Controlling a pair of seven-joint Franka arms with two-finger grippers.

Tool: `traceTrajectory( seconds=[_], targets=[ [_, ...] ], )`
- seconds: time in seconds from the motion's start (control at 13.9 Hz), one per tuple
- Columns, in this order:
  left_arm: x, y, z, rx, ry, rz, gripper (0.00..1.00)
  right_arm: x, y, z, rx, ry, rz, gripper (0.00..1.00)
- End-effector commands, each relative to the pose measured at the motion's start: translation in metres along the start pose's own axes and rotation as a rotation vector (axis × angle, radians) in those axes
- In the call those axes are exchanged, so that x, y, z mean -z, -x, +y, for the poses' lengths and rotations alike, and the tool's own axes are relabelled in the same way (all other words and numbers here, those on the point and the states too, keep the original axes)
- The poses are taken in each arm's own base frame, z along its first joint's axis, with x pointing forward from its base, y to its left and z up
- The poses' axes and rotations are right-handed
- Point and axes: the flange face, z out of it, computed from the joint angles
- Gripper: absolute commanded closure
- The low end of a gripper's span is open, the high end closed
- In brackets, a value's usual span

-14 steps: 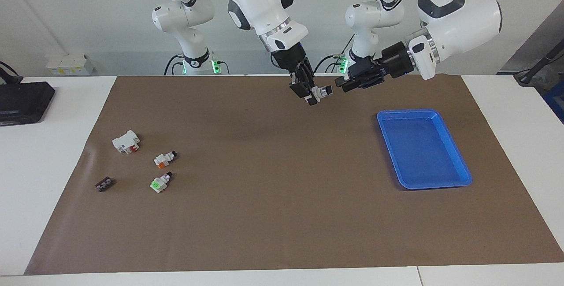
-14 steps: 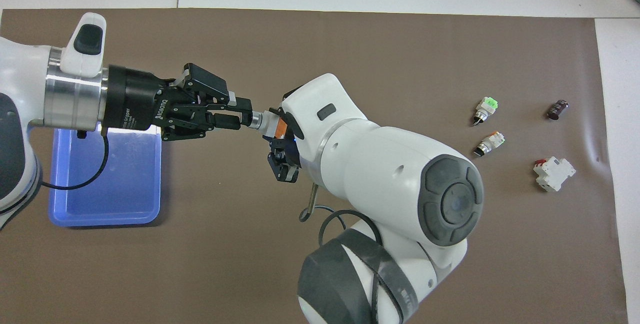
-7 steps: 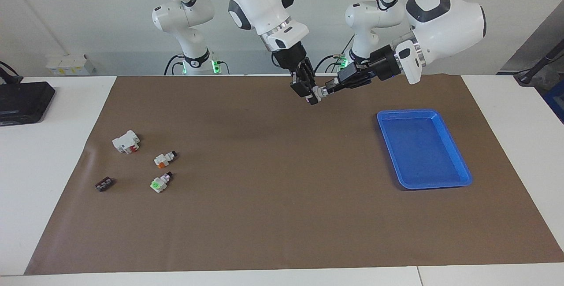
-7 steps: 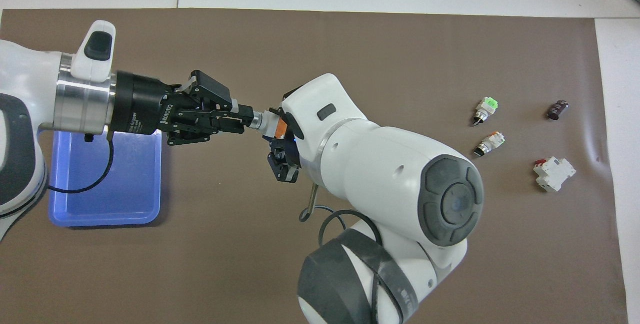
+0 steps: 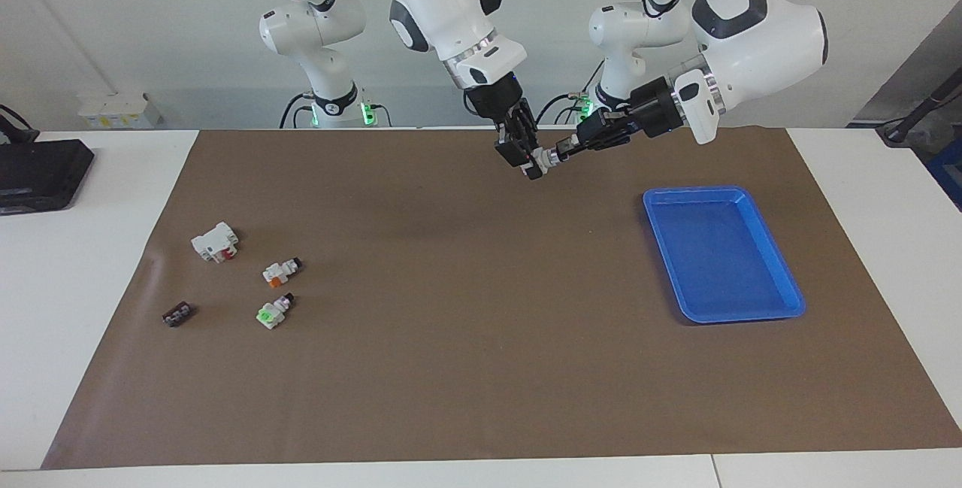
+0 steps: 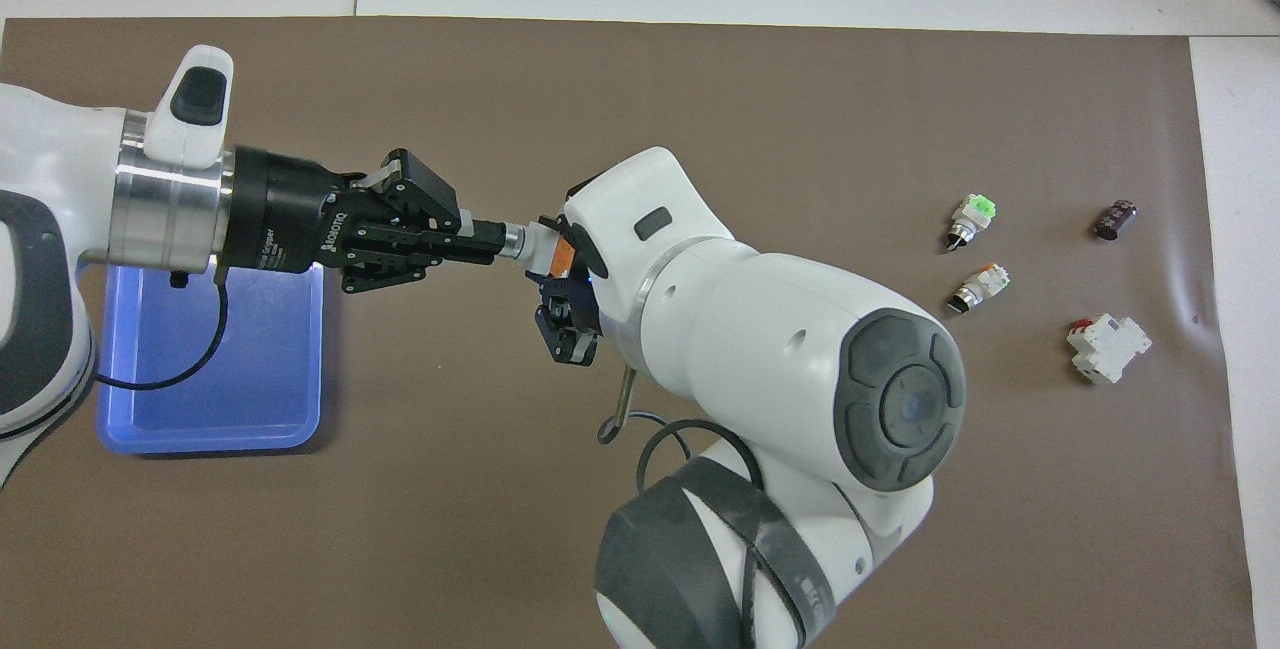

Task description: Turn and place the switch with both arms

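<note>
The switch (image 5: pixel 543 161) is held in the air over the brown mat (image 5: pixel 466 337), between the two grippers. Its white body, orange block and metal ring show in the overhead view (image 6: pixel 532 245); its knob end is hidden between the left gripper's fingers. My right gripper (image 5: pixel 529 162) reaches down from above and is shut on the orange end. My left gripper (image 5: pixel 562 151) comes in slanting down from the tray's side and is shut on the knob end (image 6: pixel 484 239). In the overhead view the right arm's wrist hides most of the right gripper (image 6: pixel 560 274).
A blue tray (image 5: pixel 782 277) lies on the mat toward the left arm's end (image 6: pixel 130 429). Toward the right arm's end lie a slim orange-patch switch (image 5: pixel 280 271), a green-capped switch (image 5: pixel 272 313), a white breaker (image 5: pixel 215 241) and a small dark part (image 5: pixel 179 314).
My left gripper moved in toward the switch and its fingers closed from open onto the knob end. The right gripper and the switch stayed in place.
</note>
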Motion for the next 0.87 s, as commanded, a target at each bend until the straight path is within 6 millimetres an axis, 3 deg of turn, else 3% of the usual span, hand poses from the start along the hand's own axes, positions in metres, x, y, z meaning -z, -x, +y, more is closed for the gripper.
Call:
traceTrajectory(
  seconds=[0.0,0.79],
  targets=[
    [-0.003,0.010,-0.005,0.014,0.000,-0.003,1.00,0.002,-0.005,0.001,-0.011,0.023,0.004,1.00],
    [-0.023,0.022,-0.003,-0.034,-0.081,-0.004,1.00,0.002,-0.005,0.001,-0.012,0.023,0.004,1.00]
  ],
)
